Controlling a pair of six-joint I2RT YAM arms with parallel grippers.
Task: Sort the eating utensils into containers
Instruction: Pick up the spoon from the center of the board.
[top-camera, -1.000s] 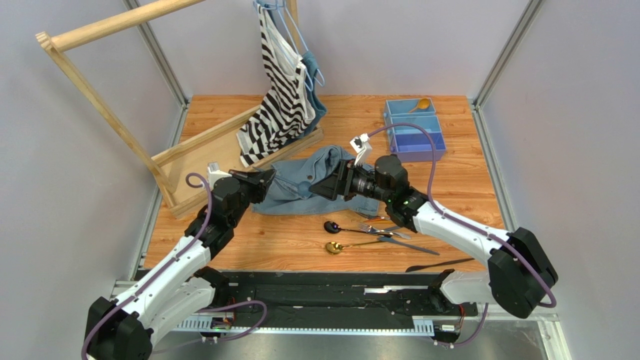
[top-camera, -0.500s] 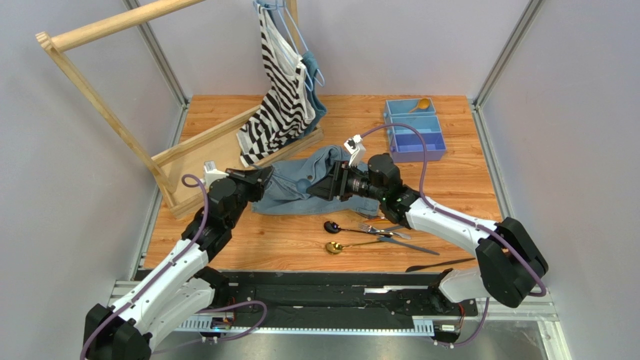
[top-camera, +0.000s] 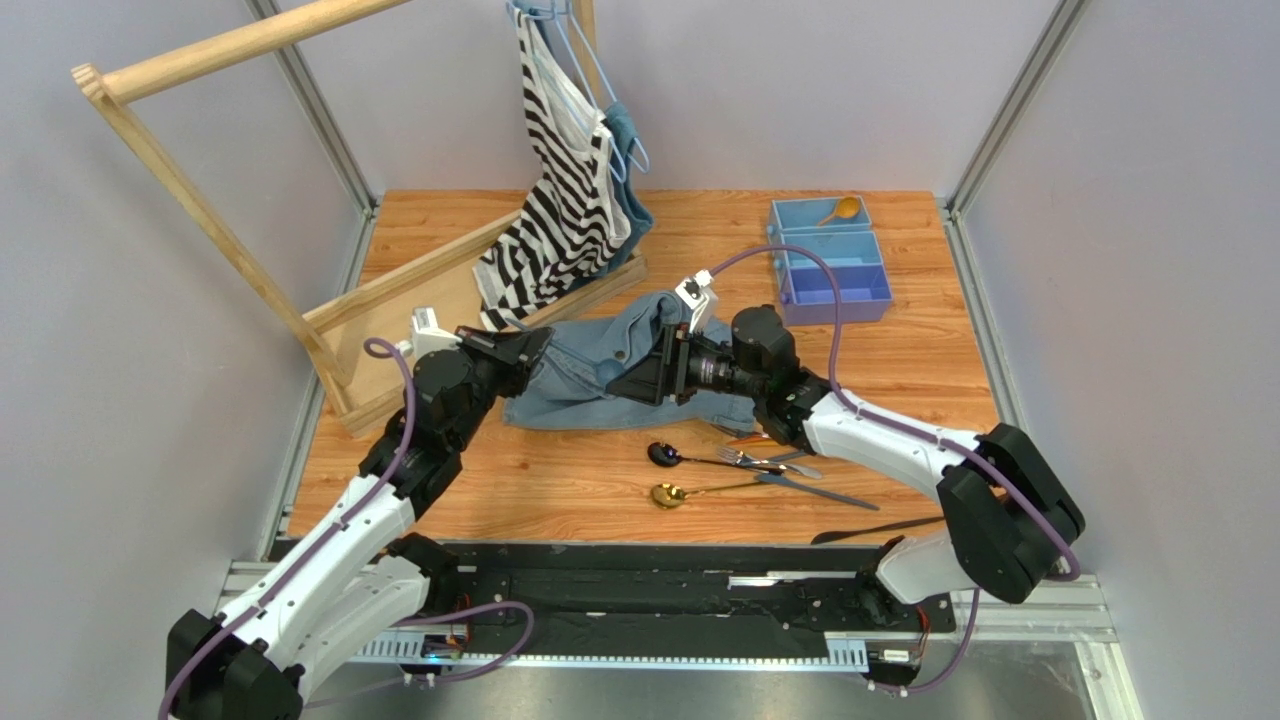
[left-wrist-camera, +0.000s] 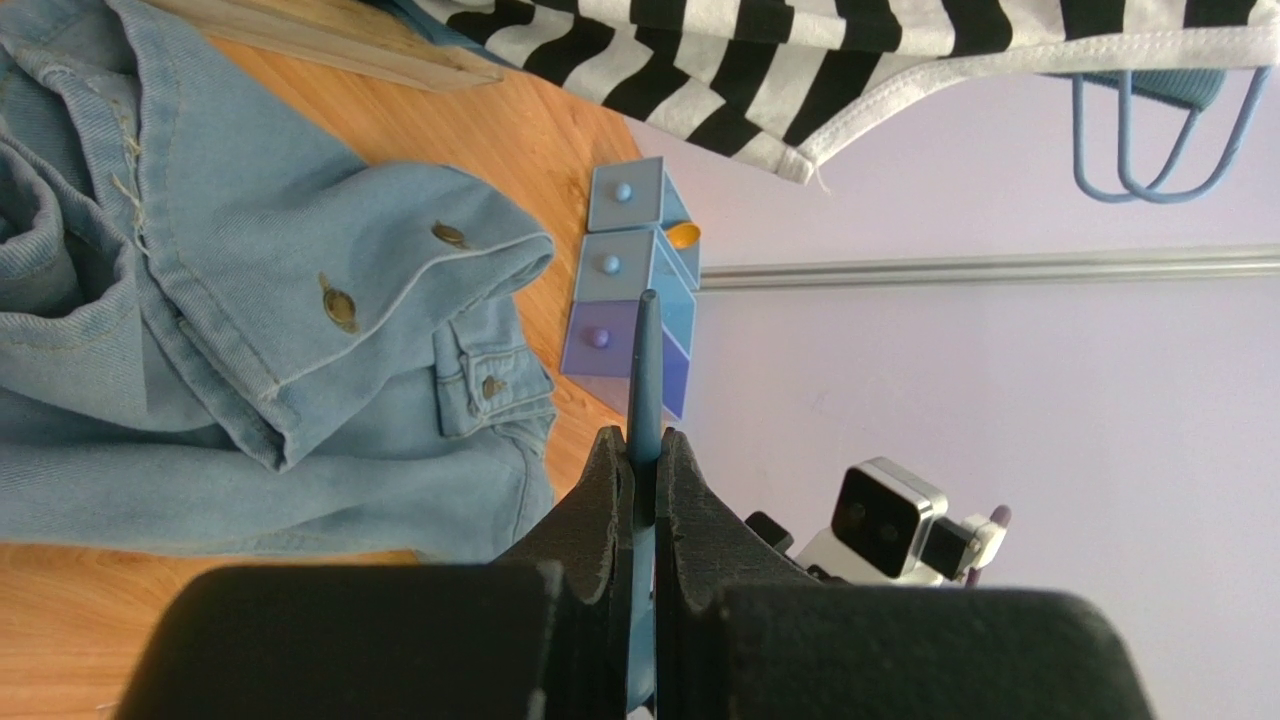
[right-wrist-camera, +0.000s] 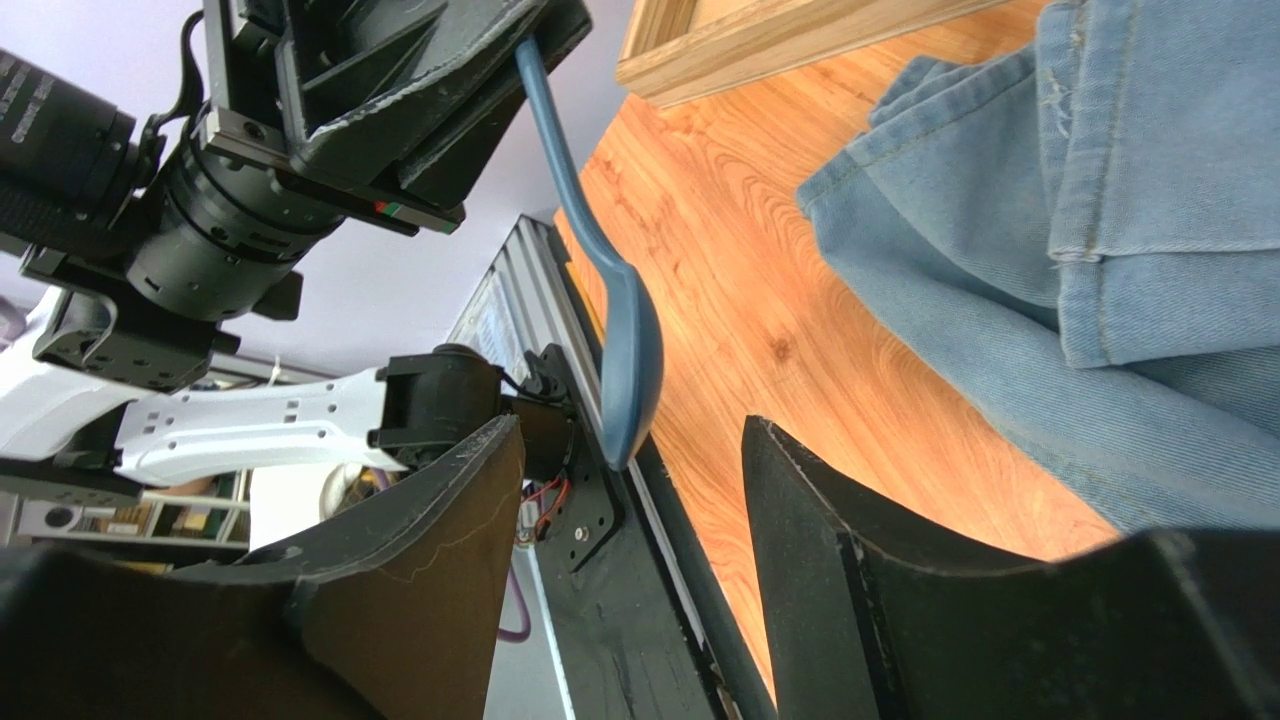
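So, left jaws: clamped tight on the handle of a blue spoon (left-wrist-camera: 646, 368), with the handle sticking straight out past the tips. I've got it up off the table (top-camera: 932, 383), over the rumpled denim shirt (top-camera: 594, 393).

Right jaws: wide open and right up against the other end. From the right wrist camera, the spoon's bowl sits in the gap between the two sides, a bit nearer one of them, and as far as I can see it touches neither. So only my left is actually holding it.

The light blue tray (top-camera: 834, 314) is off at the back right of the table, well away from the spoon, with one orange spoon (top-camera: 843, 210) in its far compartment.

On the wood in front of my right arm lie a black spoon (top-camera: 666, 453), a gold spoon (top-camera: 670, 495), silver forks (top-camera: 763, 458) and a dark knife (top-camera: 824, 492), all bunched together.
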